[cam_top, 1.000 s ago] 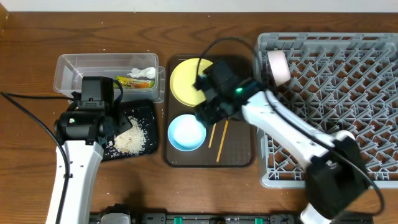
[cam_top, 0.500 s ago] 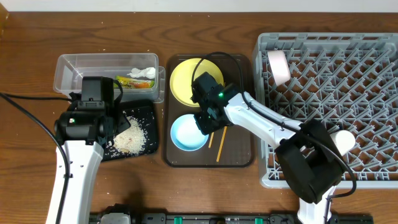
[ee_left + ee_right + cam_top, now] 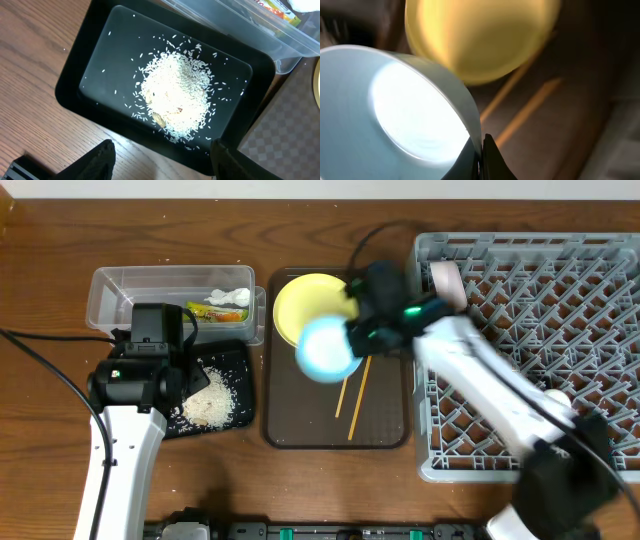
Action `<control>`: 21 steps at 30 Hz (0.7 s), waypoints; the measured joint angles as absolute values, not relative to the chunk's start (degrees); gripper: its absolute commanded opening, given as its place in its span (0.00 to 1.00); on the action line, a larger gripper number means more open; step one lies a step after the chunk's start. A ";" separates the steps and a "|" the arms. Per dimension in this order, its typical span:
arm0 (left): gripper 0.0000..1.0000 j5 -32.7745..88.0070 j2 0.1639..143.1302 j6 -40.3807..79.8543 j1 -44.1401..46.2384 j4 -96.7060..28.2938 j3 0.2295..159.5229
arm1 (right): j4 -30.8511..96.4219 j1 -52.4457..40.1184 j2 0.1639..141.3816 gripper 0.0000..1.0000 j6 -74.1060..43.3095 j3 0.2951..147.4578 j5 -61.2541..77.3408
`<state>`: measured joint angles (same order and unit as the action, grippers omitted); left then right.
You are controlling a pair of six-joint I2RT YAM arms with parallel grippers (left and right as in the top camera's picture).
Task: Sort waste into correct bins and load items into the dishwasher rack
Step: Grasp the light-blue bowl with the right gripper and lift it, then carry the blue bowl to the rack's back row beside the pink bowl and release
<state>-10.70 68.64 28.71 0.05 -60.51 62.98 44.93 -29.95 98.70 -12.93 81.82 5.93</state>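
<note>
My right gripper is shut on the rim of the light blue bowl and holds it tilted in the air above the dark brown tray. In the right wrist view the fingertips pinch the bowl's thin wall. Below lie the yellow plate and two chopsticks. The grey rack stands to the right with a white bowl on its side. My left gripper hangs open over the near edge of the black tray of rice.
The clear tub behind the black tray holds a green-and-yellow wrapper and a white tissue. A small pale round thing sits in the rack, partly hidden by my right arm.
The right gripper came down on the light blue bowl, shut on its rim and lifted it up and back off the brown tray. The left arm has not moved.
</note>
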 measured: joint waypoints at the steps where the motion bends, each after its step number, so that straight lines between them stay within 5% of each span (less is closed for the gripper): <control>1: 0.64 -10.70 68.64 28.71 0.05 -60.51 62.98 | 44.93 -28.53 96.27 0.01 -12.43 82.19 4.62; 9: 0.64 -10.70 68.64 28.71 0.05 -60.49 62.98 | 40.71 -18.24 85.32 0.01 -5.96 83.13 -18.33; 21: 0.64 -10.68 68.69 28.73 0.05 -60.55 62.98 | 17.34 -8.97 94.67 0.01 13.58 83.22 -62.59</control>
